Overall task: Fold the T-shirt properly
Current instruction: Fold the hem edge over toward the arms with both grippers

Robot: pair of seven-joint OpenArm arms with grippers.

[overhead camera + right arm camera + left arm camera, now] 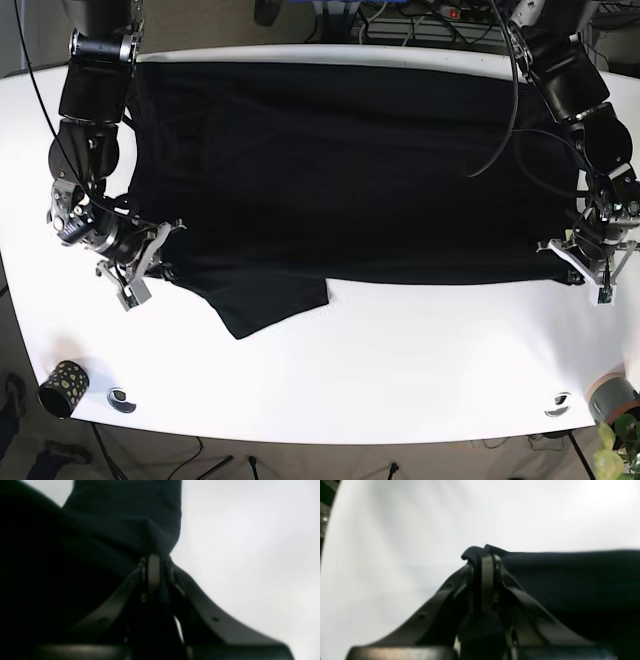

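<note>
Here both grippers, left gripper [486,555] and right gripper [153,557], pinch the T-shirt [340,180] hem (2 thin grips); uneven lifting could let cloth slip

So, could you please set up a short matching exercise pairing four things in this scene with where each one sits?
Things:
1. T-shirt
2. left gripper
3. right gripper
4. dotted cup

Places:
A. base view's left, shut on the shirt's edge
B. spread across the table
C. table's near-left corner
D. base view's right, shut on the shirt's edge

Pairs: 1-B, 2-D, 3-A, 4-C
</note>
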